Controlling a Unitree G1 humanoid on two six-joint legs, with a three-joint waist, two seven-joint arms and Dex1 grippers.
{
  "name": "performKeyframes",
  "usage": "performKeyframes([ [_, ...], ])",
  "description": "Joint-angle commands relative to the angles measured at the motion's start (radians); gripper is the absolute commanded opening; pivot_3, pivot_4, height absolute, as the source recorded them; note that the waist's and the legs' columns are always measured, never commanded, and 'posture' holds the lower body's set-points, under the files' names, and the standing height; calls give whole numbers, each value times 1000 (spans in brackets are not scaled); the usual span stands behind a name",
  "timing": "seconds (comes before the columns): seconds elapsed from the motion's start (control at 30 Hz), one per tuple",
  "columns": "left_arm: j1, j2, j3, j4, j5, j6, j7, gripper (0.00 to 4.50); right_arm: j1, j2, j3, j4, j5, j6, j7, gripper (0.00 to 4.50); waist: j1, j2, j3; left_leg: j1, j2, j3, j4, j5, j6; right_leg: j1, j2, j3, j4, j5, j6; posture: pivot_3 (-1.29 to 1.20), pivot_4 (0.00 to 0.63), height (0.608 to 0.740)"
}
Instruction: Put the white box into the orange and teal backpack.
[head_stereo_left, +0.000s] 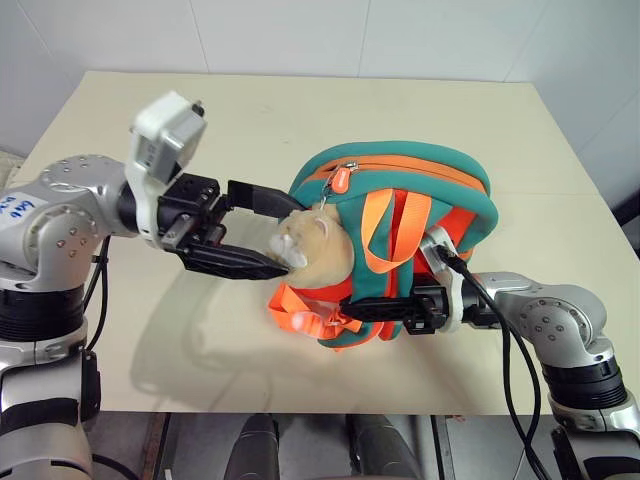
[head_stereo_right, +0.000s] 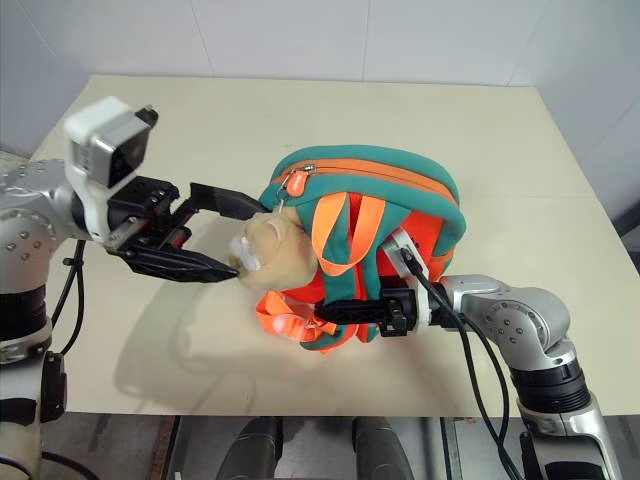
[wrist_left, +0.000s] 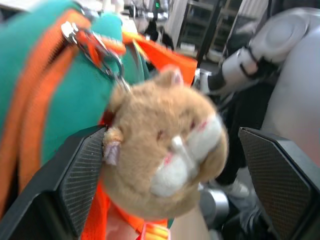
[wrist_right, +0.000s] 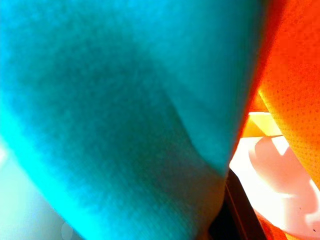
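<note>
The orange and teal backpack is over the middle of the table with its straps facing me. A tan plush toy hangs from its zip pull. My right gripper is shut on the teal trim at the backpack's lower edge, and teal fabric presses close in the right wrist view. My left gripper is open at the backpack's left side. Its fingers stand on either side of the plush toy without squeezing it. The white box is hidden or out of view.
The cream table spreads bare behind and to the left of the backpack. White walls close in behind it. A black cable runs along my right forearm. Loose orange straps dangle at the backpack's lower left.
</note>
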Motion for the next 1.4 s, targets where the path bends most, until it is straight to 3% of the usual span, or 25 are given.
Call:
performKeyframes([
  [0.03,10,22,-31,-44,47,-65,-8,4465,-11,9,-2,-12,7,-10,7,148,0,0,0,0,0,0,0,0,0,0,0,0,0,0,0,0,150,740],
  [0.1,15,28,-55,-38,86,-105,-11,4465,-11,13,-3,-12,6,-9,5,148,-1,0,0,0,0,0,0,0,0,0,0,0,0,0,0,0,150,740],
  [0.2,7,-3,-50,-7,109,-151,24,3862,-9,19,-2,-12,3,-10,4,148,1,0,0,0,0,0,0,0,0,0,0,0,0,0,0,0,150,740],
  [0.43,-26,-23,-13,11,81,-161,48,1705,-6,26,0,-12,-6,-15,7,148,0,0,0,0,0,0,0,0,0,0,0,0,0,0,0,0,150,740],
  [0.57,-52,30,-13,45,95,-153,5,919,-9,27,3,-8,-11,-17,9,148,0,0,0,0,0,0,0,0,0,0,0,0,0,0,0,0,150,740],
  [0.7,-74,160,-64,154,177,-176,-108,753,-17,27,9,-1,-15,-16,12,148,-6,0,0,0,0,0,0,0,0,0,0,0,0,0,0,0,150,740],
  [0.83,-96,207,-93,294,261,-236,-147,753,-20,30,8,0,-14,-15,11,148,-3,0,0,0,0,0,-1,0,0,-1,0,0,1,-1,-1,0,150,740],
  [1.1,-122,101,-97,575,376,-330,-66,753,-8,41,-3,-16,-1,-10,-16,148,-1,0,0,0,0,0,-1,1,1,-1,0,-1,2,-1,-1,0,150,740],
  [1.4,-29,21,-153,662,523,-513,-46,753,9,41,-22,-32,8,-11,-37,148,-2,1,0,0,0,-1,-1,1,0,-1,0,-1,4,-1,-1,0,150,740],
])
